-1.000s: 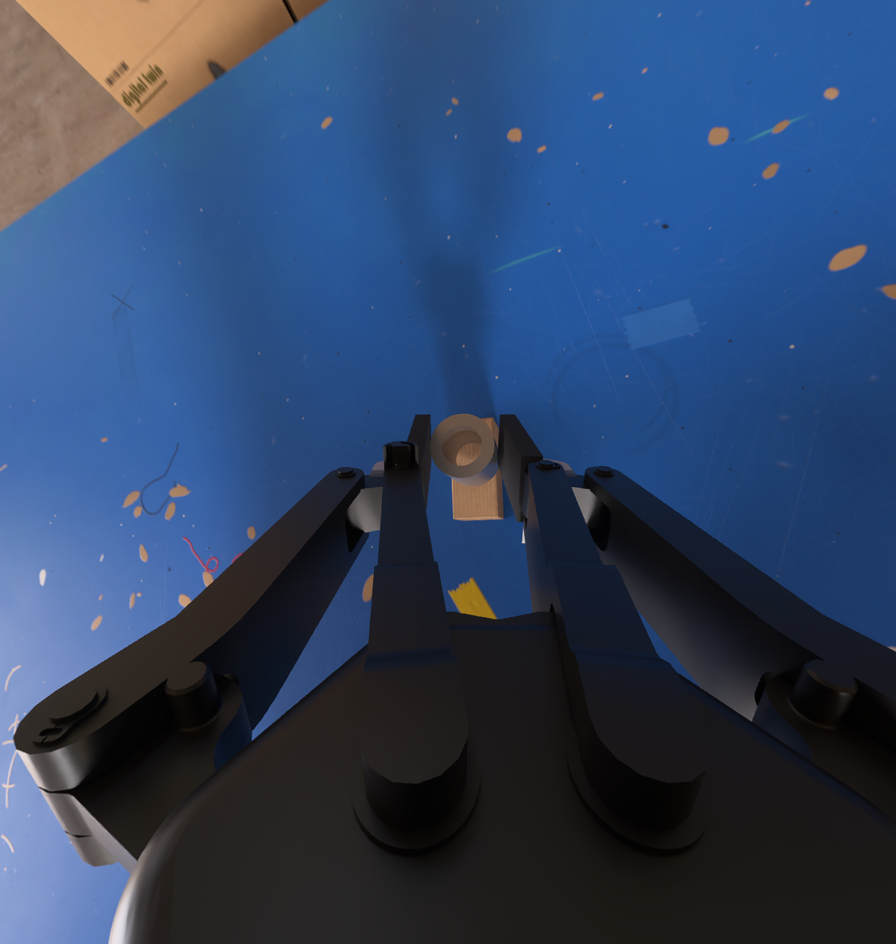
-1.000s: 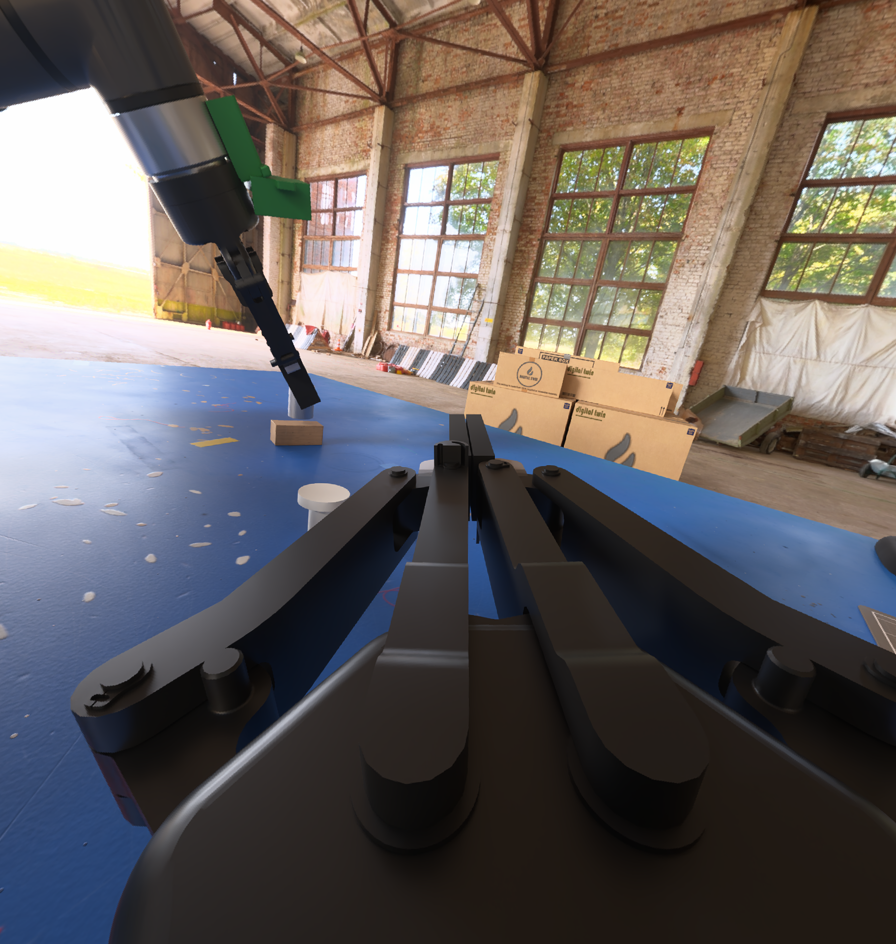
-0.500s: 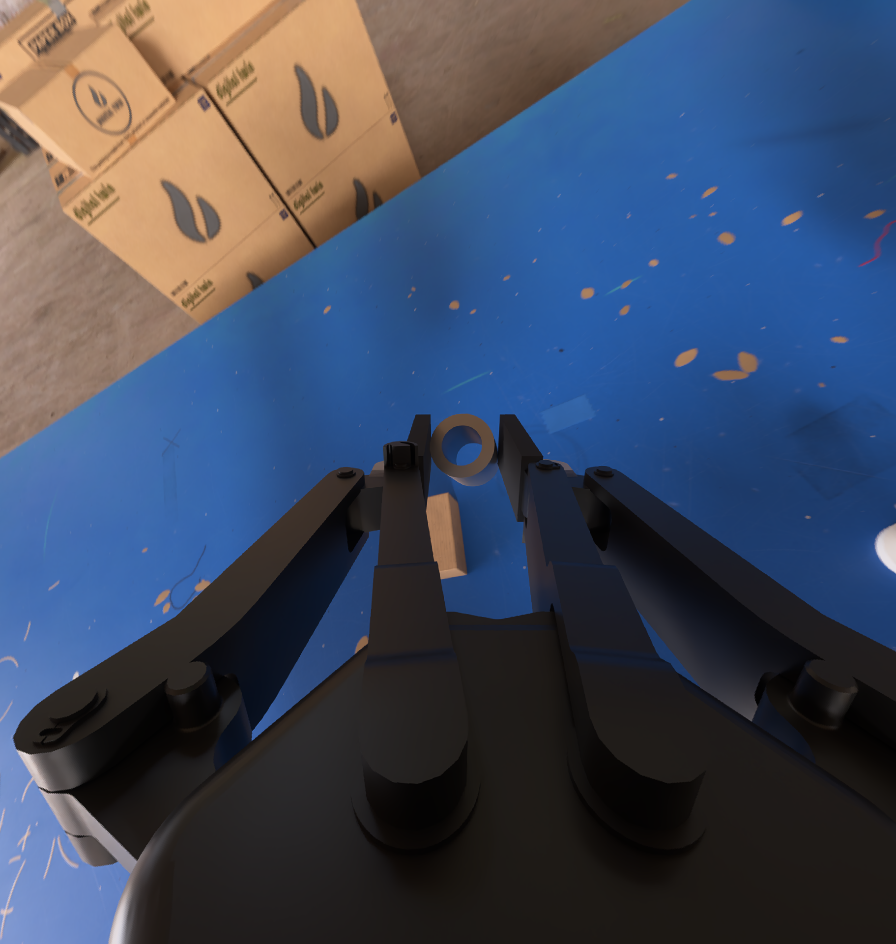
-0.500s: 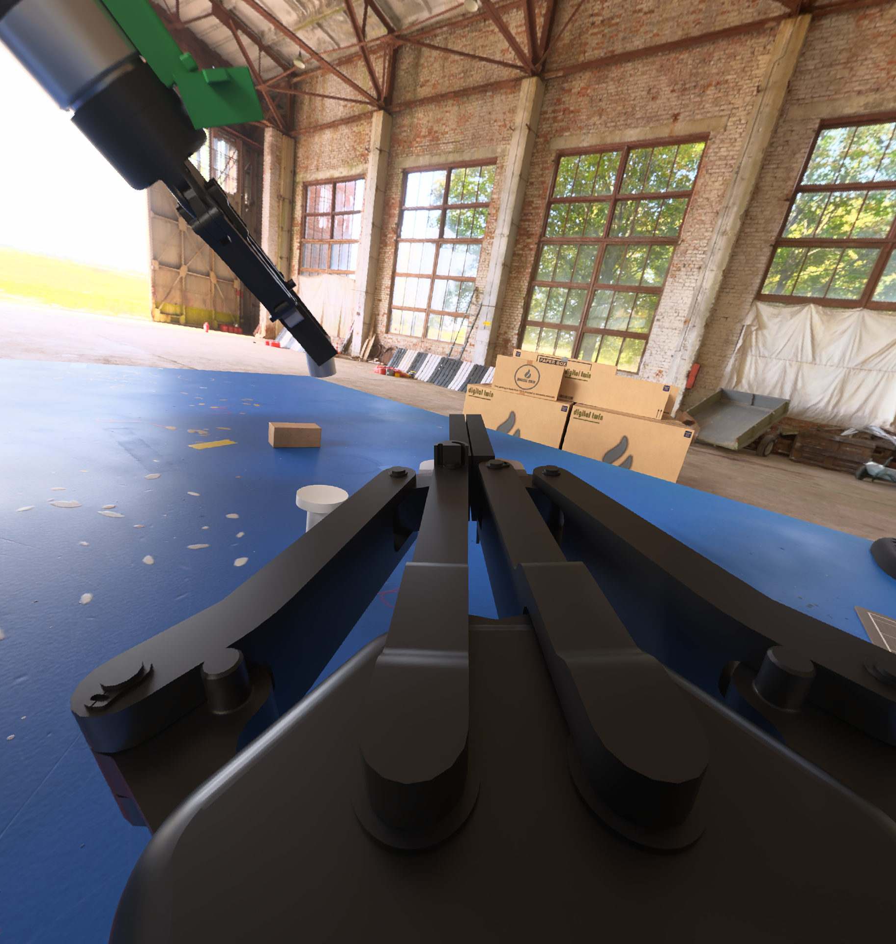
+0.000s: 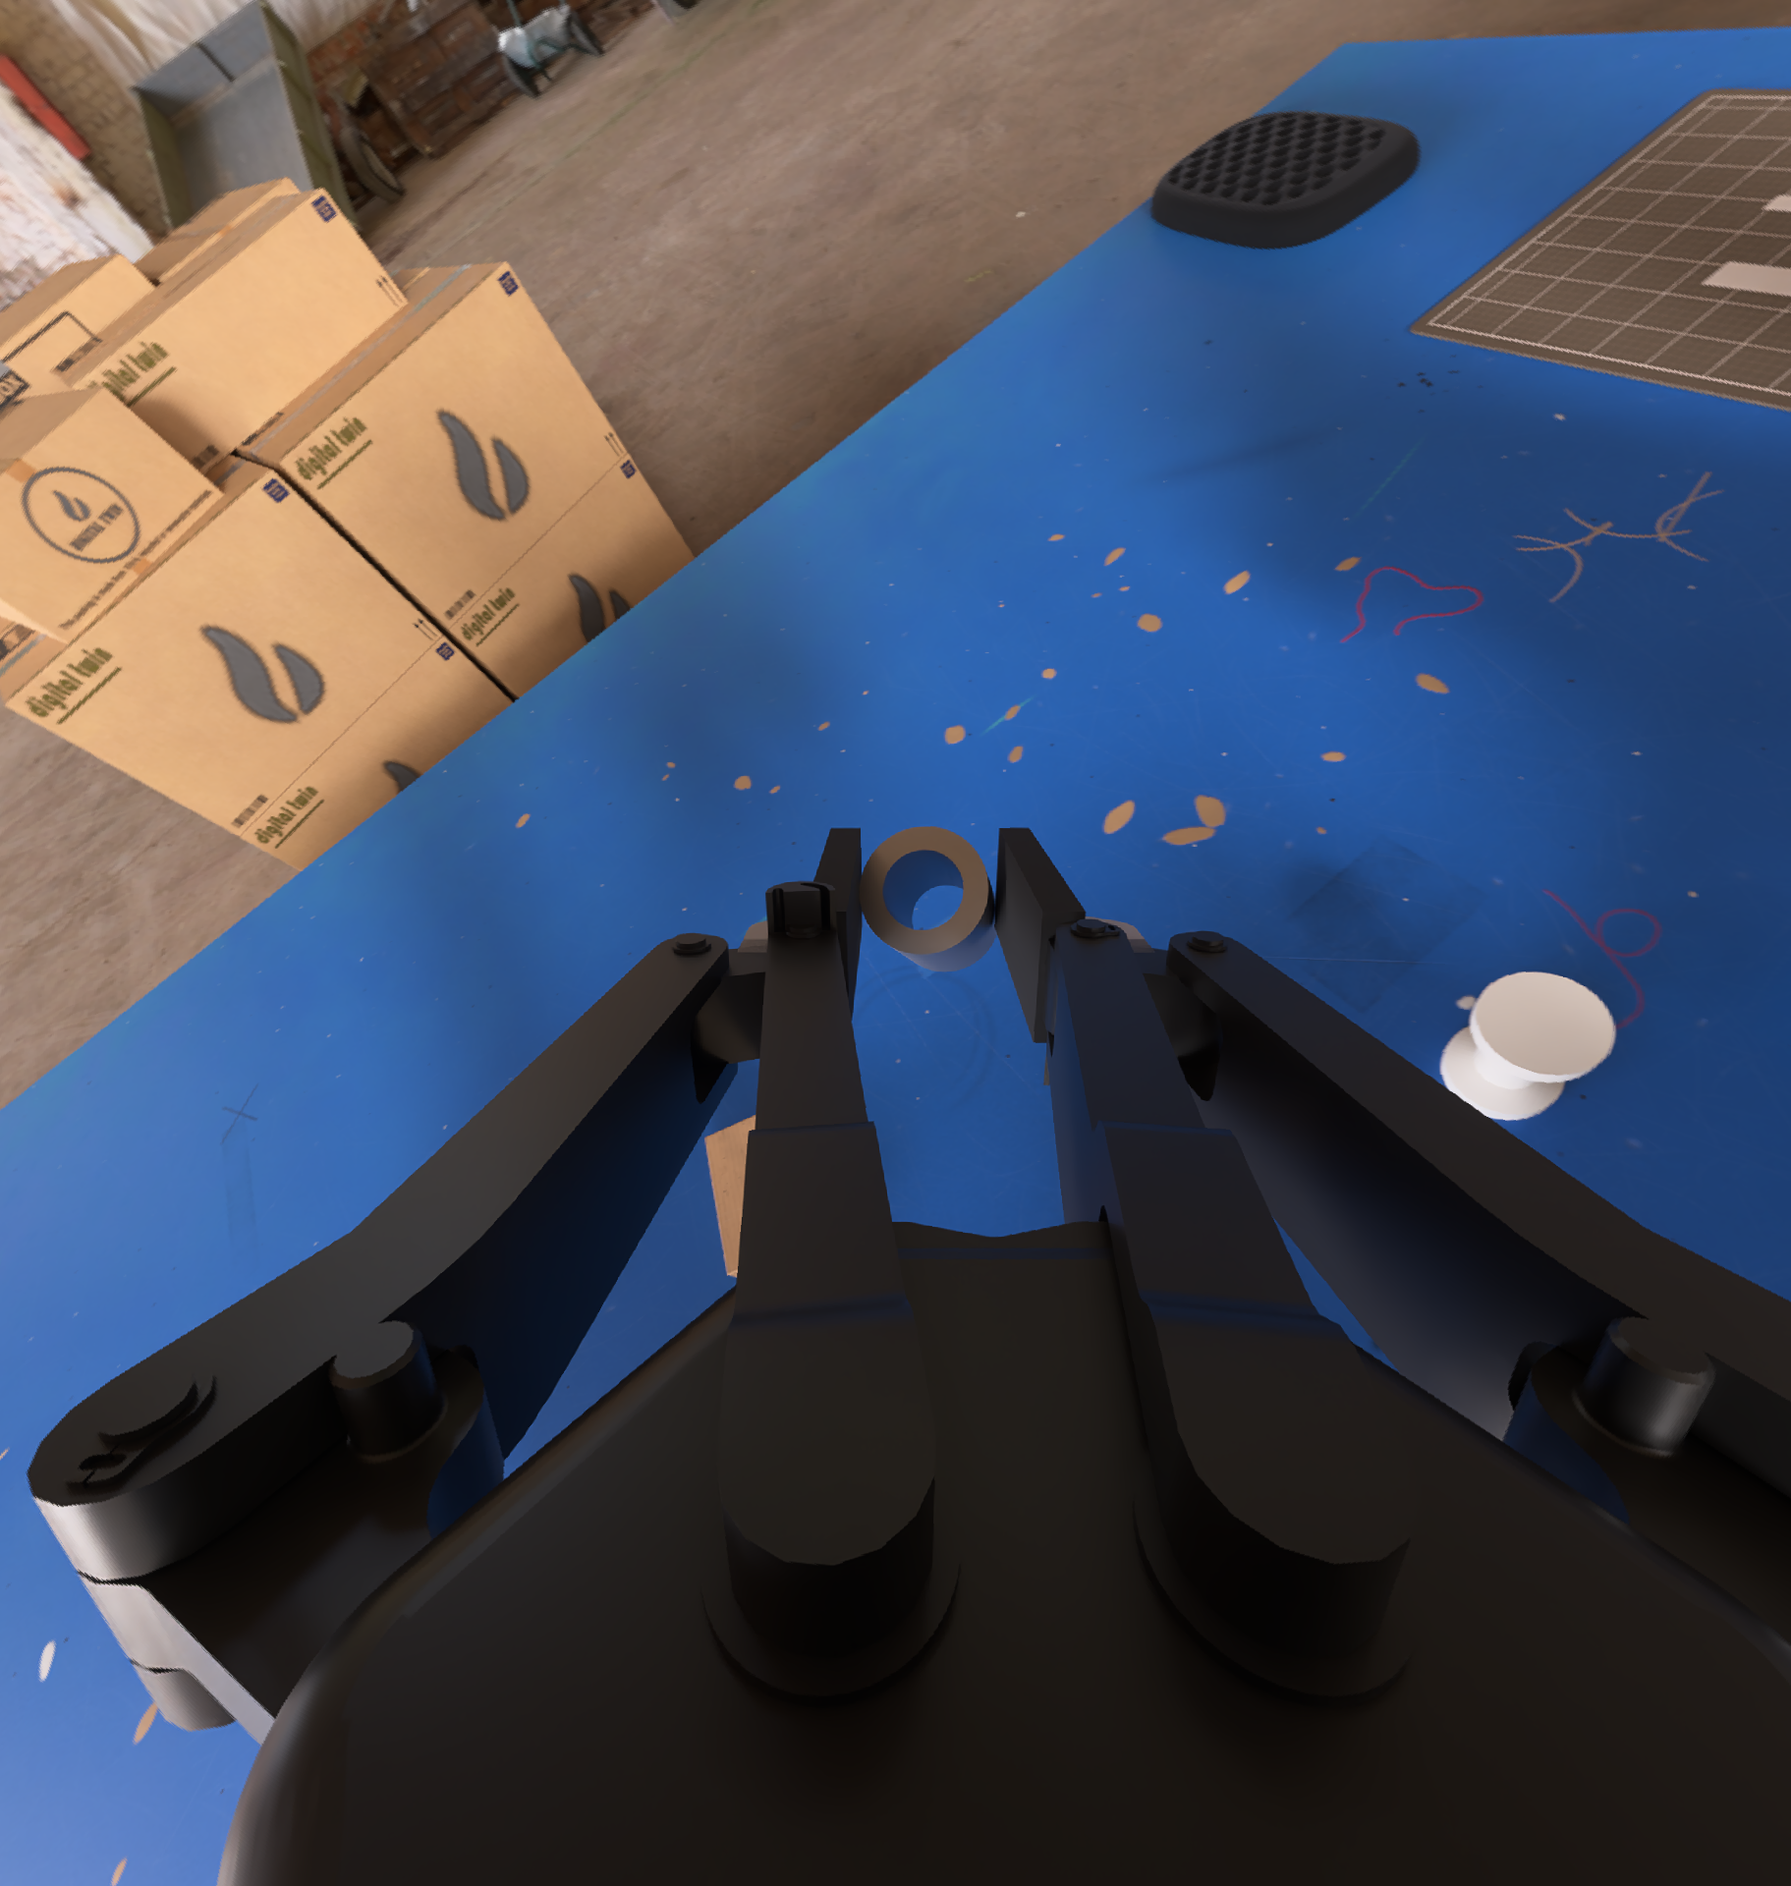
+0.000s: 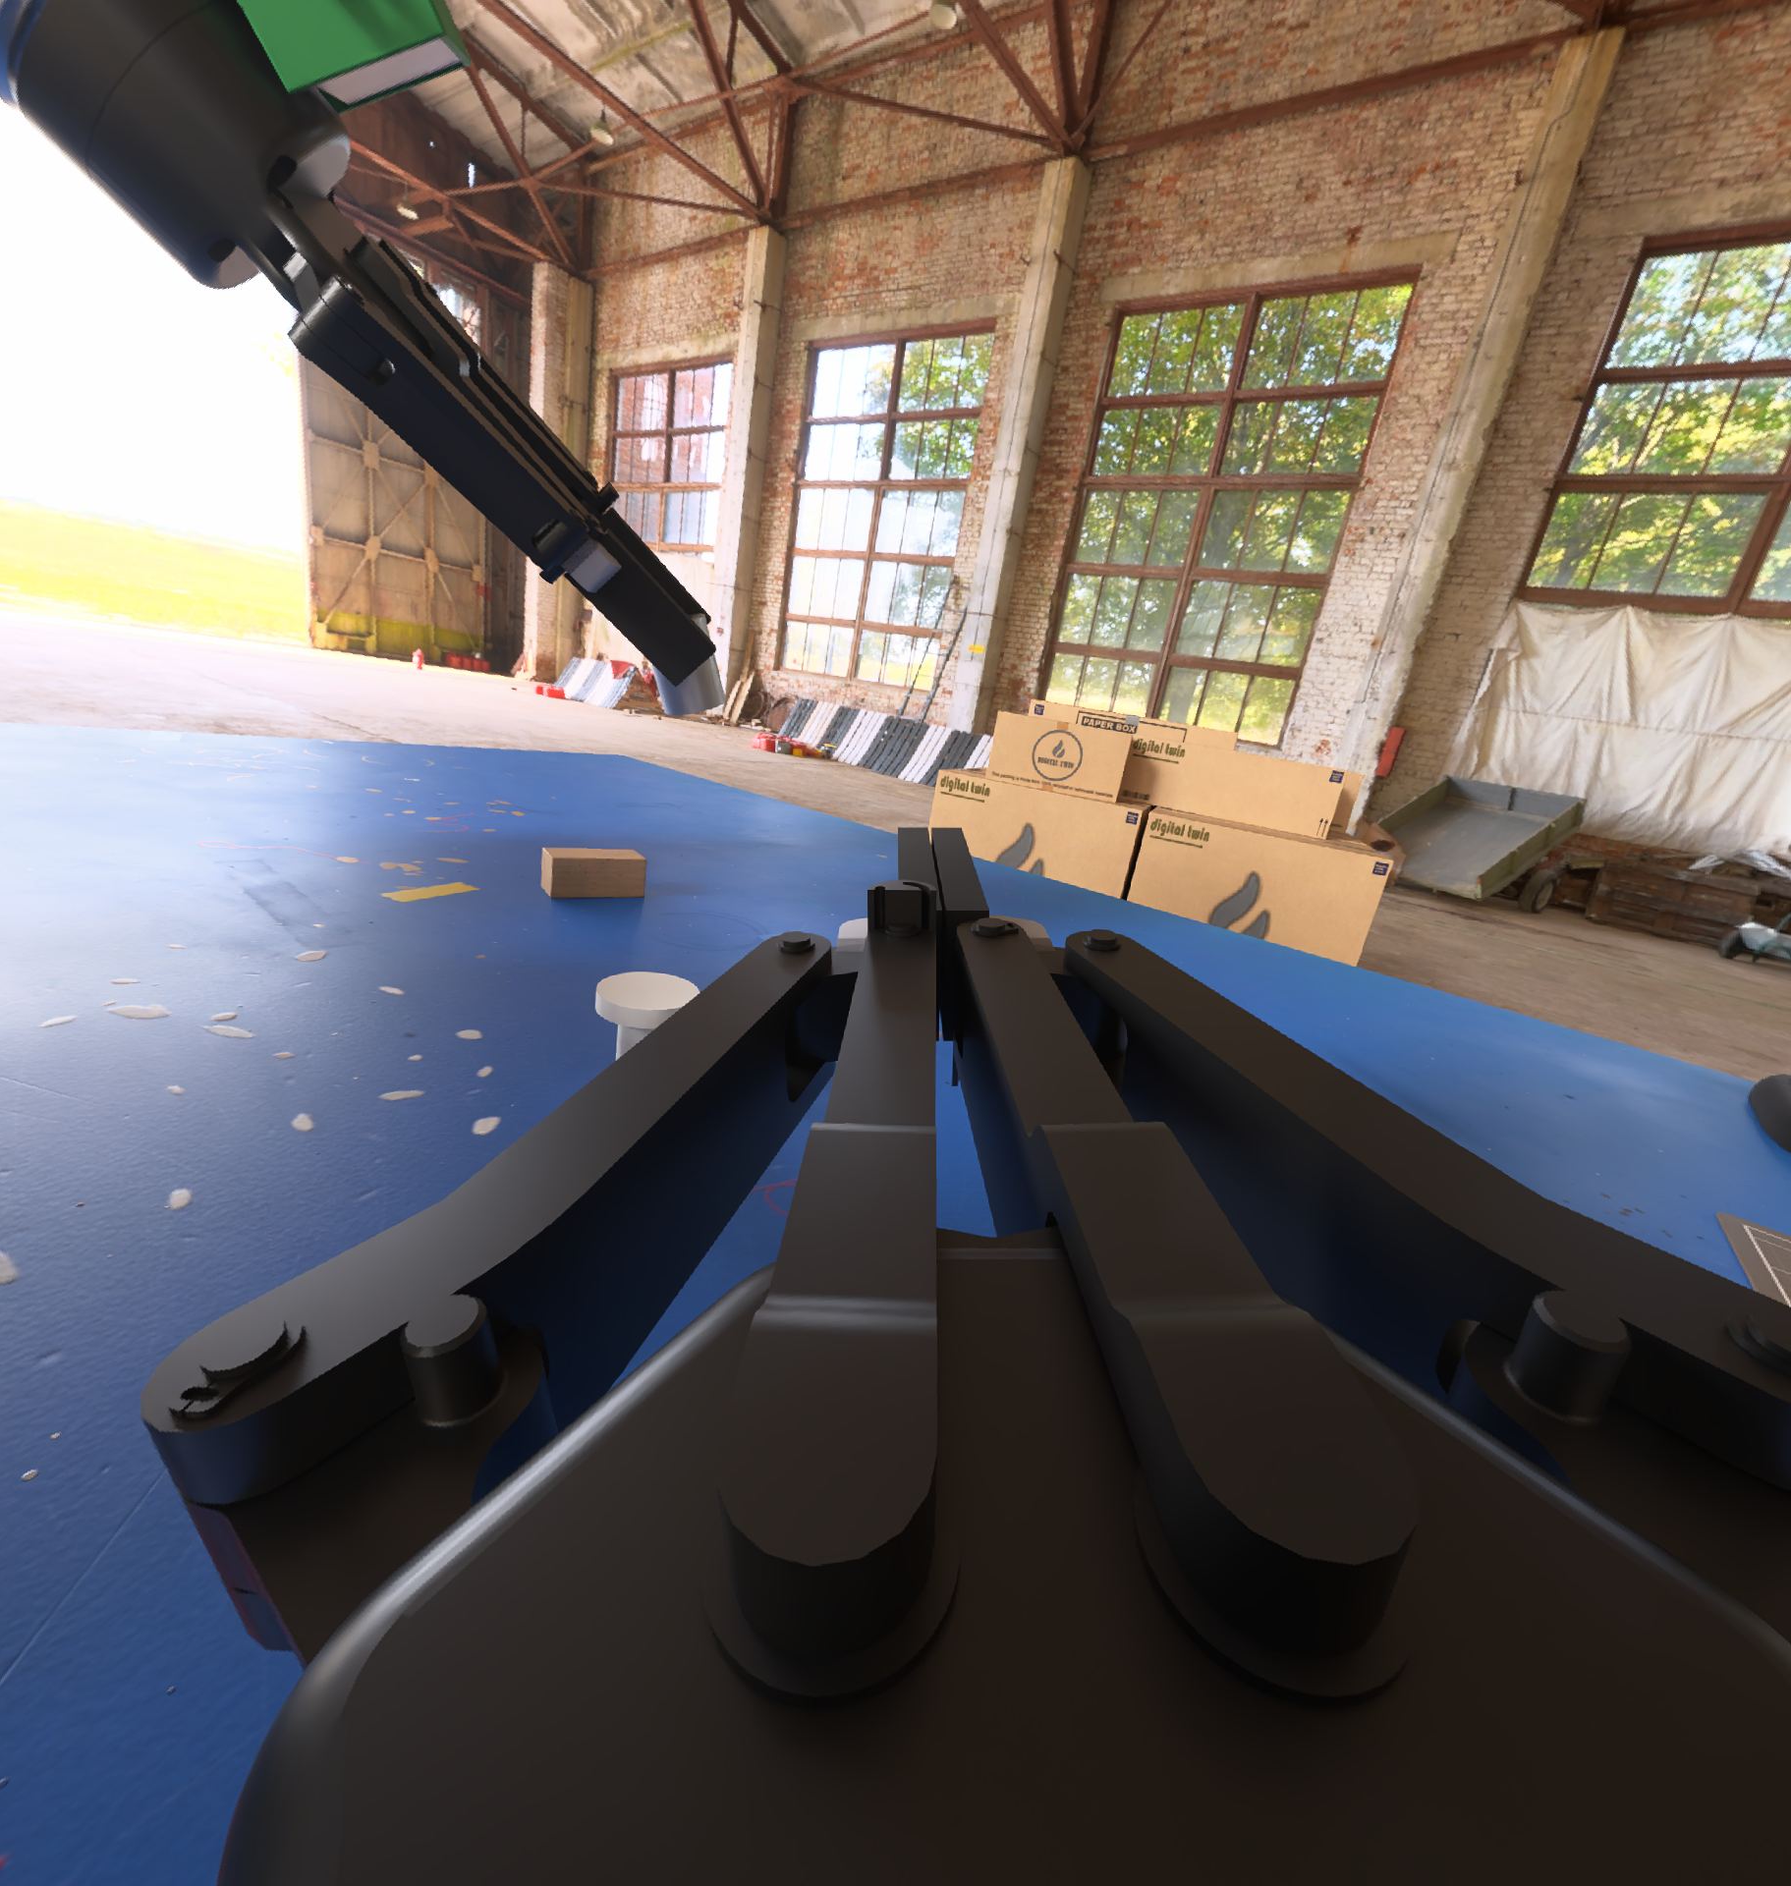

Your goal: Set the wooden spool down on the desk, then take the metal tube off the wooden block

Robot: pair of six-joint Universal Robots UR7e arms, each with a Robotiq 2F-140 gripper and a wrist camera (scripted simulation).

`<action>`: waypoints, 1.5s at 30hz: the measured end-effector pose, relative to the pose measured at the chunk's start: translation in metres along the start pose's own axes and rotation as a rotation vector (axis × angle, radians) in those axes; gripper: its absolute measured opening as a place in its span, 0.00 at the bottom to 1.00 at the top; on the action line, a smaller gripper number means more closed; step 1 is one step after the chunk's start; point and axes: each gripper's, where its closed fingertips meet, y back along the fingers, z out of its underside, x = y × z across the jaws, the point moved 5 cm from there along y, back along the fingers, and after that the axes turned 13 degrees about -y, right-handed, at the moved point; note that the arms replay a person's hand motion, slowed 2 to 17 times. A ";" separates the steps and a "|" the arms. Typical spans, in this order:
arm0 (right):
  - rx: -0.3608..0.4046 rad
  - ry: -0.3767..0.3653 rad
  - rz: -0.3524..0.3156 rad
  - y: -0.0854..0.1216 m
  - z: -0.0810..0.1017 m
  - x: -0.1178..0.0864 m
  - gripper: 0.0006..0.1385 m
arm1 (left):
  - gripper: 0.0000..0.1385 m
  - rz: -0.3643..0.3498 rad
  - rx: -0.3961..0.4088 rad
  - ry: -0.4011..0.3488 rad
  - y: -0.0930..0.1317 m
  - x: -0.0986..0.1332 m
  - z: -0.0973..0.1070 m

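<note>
Cardboard boxes [image 5: 258,531], black perforated pad [image 5: 1284,179], grid mat [image 5: 1677,265]

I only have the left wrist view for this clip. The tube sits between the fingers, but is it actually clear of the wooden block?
Observer: Yes. The right wrist view shows the left gripper holding the metal tube high above the desk, well clear of the wooden block.
Operator: Anything on the block's top?
Observer: No, it is bare, and the block lies flat on the desk.
Operator: And the right gripper?
Observer: Shut on nothing, low over the desk, with the spool standing beside it.
</note>
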 end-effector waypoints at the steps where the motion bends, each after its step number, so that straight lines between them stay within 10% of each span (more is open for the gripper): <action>1: -0.001 0.000 0.000 0.000 0.000 0.000 0.00 | 0.26 0.009 0.000 -0.006 0.000 0.003 -0.002; 45: -0.021 -0.008 -0.007 -0.002 0.003 0.000 0.00 | 0.26 0.400 -0.021 -0.038 -0.059 0.114 -0.020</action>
